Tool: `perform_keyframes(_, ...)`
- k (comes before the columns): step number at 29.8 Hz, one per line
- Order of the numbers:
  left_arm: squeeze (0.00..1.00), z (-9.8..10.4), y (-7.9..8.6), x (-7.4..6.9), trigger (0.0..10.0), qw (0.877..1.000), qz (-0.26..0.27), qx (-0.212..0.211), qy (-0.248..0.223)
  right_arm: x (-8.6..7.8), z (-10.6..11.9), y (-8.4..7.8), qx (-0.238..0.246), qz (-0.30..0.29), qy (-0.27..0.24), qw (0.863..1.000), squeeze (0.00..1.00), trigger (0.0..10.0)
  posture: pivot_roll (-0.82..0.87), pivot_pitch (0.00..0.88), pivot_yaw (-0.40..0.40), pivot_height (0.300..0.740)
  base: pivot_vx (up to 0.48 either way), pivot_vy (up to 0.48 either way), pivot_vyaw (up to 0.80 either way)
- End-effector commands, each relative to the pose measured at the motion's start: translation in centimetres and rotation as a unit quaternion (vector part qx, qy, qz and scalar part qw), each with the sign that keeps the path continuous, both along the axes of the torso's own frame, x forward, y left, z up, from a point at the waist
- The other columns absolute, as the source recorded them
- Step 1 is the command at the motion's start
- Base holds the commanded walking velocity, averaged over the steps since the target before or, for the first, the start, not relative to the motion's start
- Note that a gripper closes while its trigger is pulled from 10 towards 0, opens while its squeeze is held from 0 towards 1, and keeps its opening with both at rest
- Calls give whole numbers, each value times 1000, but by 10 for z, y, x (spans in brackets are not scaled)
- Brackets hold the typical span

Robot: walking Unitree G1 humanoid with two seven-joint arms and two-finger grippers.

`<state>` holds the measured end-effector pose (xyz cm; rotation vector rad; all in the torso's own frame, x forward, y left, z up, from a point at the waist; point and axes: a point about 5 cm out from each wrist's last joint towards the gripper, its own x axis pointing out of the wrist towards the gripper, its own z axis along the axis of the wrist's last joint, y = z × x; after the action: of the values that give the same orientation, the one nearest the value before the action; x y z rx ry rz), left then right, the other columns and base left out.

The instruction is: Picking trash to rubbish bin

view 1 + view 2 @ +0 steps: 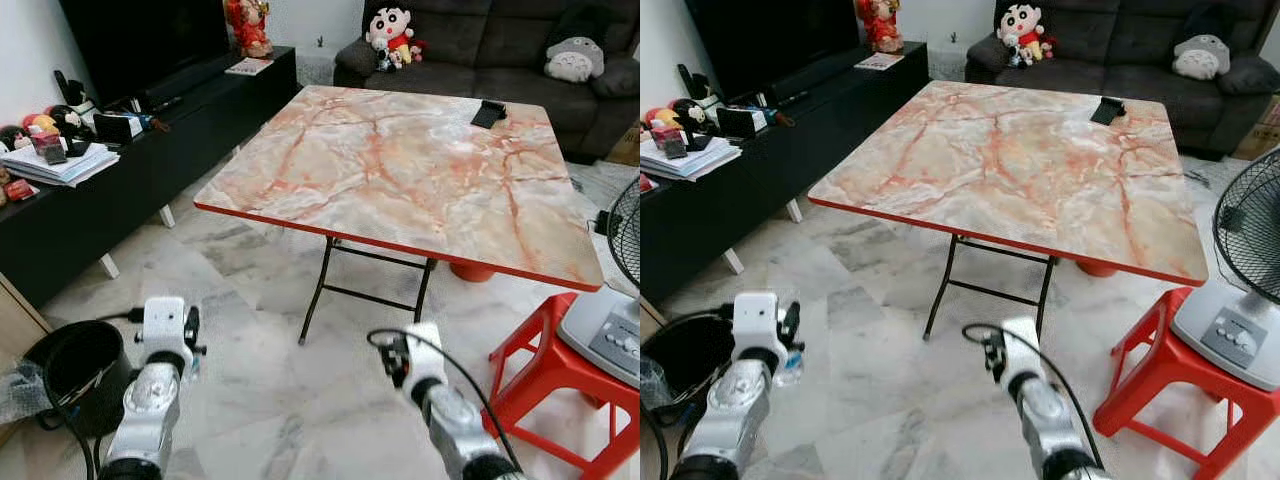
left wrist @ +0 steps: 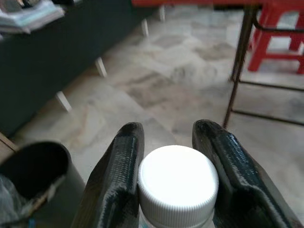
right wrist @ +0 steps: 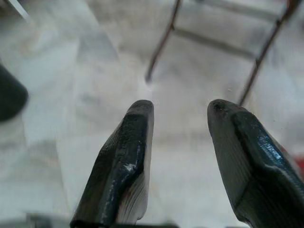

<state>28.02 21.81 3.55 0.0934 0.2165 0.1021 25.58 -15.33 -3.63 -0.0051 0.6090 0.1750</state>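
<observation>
A big sofa [image 1: 500, 45] sits far back with soft toys [image 1: 392, 35] on it. In front of it stands a table [image 1: 400, 170] with a pink marble top and a small black thing [image 1: 488, 114] near its far edge. A long black TV stand [image 1: 120, 190] runs down the left side. On the right, a fan [image 1: 615, 320] rests on a red stool [image 1: 545, 375]. A black bin [image 1: 75, 365] stands on the floor, near and left.

The left gripper [image 2: 173, 156] is just right of the bin. Its two fingers squeeze a bottle [image 2: 176, 185] with a white cap. The right gripper [image 3: 180, 142] hangs over the floor with fingers apart, holding nothing.
</observation>
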Motion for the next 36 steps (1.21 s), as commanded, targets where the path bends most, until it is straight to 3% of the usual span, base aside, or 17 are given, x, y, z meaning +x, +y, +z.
perform_keyframes(1, 0, -3, 6, -2, 10000, 1000, 0, -7, 0, -6, -5, -6, -4, -15, 19, 1000, 0, 10000, 48, 12, 12, 740, 0, 0, 0)
perform_keyframes(6, 0, -39, 17, -32, 10000, 997, 26, -33, 68, -42, -30, -16, -3, -52, 95, 994, 0, 10000, 41, 12, 15, 740, 0, 0, 0)
perform_keyframes(10, 0, -61, 25, -53, 10000, 989, 62, -52, 122, -57, -40, -17, -2, -58, 126, 990, 0, 10000, 42, 7, 16, 740, 0, 0, 0)
perform_keyframes(14, 0, -101, 32, -102, 10000, 958, 110, -47, 259, -73, -48, -19, -16, -61, 159, 985, 0, 10000, 48, 0, 14, 740, 0, 0, 0)
perform_keyframes(19, 0, -119, 32, -134, 10000, 934, 124, -33, 333, -73, -48, -18, -10, -62, 159, 985, 0, 10000, 30, 0, 20, 740, 0, 0, 458)
perform_keyframes(22, 0, -120, 31, -136, 10000, 934, 119, -29, 335, -72, -48, -19, -14, -60, 157, 986, 0, 10000, 25, 0, 21, 740, 0, 0, 800)
perform_keyframes(36, 0, -115, 28, -122, 10000, 942, 103, -10, 320, -69, -47, -15, -24, -50, 158, 986, 0, 10000, 33, 0, 21, 740, 0, 0, 800)
